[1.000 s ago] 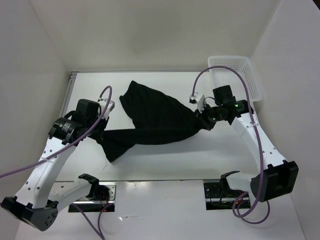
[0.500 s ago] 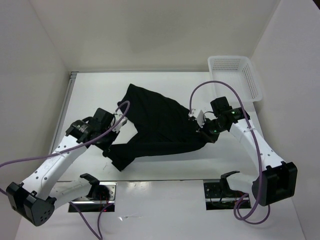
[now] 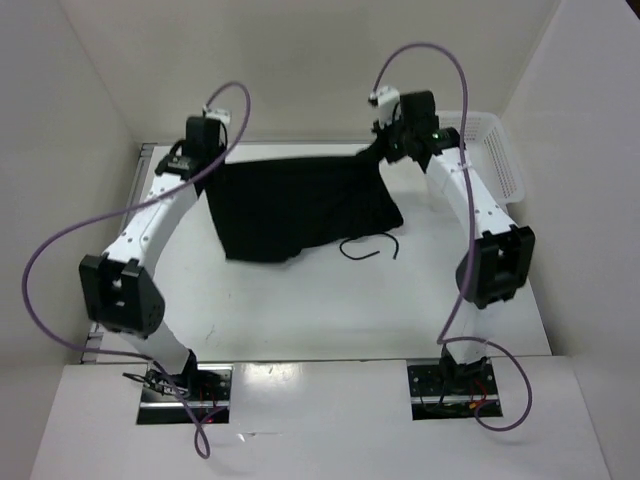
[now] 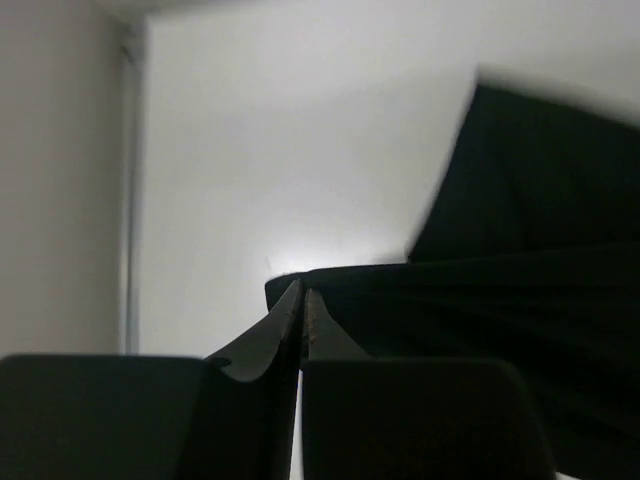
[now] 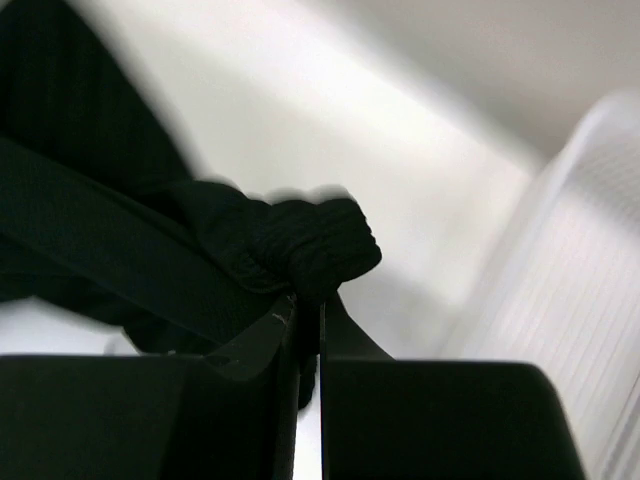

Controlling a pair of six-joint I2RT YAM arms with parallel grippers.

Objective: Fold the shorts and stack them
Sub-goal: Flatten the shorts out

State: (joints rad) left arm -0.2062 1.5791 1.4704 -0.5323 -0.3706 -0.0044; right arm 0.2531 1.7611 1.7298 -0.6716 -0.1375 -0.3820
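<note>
Top external: you've hauled the shorts [image 3: 300, 205] up level with the basket [image 3: 508, 160], left claw [image 4: 302, 295] and right claw [image 5: 306, 305] both clamped tight on cloth. Spread in the air, fold's next.

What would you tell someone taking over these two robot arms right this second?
Left gripper: shut on one top corner of the plain black soft fabric shorts.
Right gripper: shut on the bunched opposite corner.
Shorts hang spread between them at the table's far side, thin black drawstring trailing on the white table; white plastic lattice basket sits far right.
Done: shorts lifted and spread. To do: lay flat, fold, stack.
</note>
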